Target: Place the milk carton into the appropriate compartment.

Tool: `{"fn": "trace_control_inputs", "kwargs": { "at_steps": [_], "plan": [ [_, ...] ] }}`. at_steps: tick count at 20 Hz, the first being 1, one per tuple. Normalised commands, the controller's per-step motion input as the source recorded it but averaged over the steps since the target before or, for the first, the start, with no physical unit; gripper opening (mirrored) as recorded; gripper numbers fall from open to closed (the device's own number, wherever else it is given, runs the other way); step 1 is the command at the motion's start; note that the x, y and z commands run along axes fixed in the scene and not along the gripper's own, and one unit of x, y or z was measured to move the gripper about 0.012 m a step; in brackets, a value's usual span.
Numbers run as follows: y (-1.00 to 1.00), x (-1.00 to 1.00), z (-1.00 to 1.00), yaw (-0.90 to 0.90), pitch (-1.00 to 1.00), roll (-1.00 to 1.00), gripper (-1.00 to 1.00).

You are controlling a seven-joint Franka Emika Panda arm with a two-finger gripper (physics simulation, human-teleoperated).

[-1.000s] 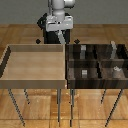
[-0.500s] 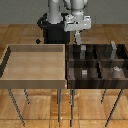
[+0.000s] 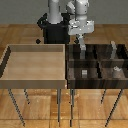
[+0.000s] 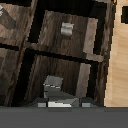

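The milk carton [image 4: 52, 86] is a small pale grey box held between my fingers. My gripper [image 3: 81, 48] is shut on it and hangs over the back compartment on the exterior view's left side of the dark compartment tray [image 3: 96, 61]. In the exterior view the carton [image 3: 82, 50] shows only as a small grey shape under the hand, at about the height of the tray's rim. In the wrist view my gripper [image 4: 56, 98] is at the picture's edge, with that compartment's dark wooden floor below the carton.
A squat grey cube [image 3: 84, 73] lies in the front compartment below mine. A whitish lump [image 3: 116, 71] and a tall pale box [image 3: 114, 49] sit in the compartments on the exterior view's right. A light wooden tray [image 3: 35, 83] stands at the left.
My gripper has moved towards the exterior view's right with the carton, from above the seam between the trays to above the dark tray's back compartment, and has come lower.
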Motion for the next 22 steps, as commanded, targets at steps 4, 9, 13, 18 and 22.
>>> {"fn": "trace_control_inputs", "kwargs": {
  "at_steps": [4, 9, 13, 18, 22],
  "plan": [
    [0.00, 0.00, -1.00, 0.00, 0.00, 0.00, -1.00],
    [0.00, 0.00, 0.00, 0.00, 0.00, 0.00, 1.00],
    [0.00, 0.00, 0.00, 0.00, 0.00, 0.00, 1.00],
    [0.00, 0.00, 0.00, 0.00, 0.00, 0.00, 1.00],
    [0.00, 0.00, 0.00, 0.00, 0.00, 0.00, 1.00]
  ]
}}
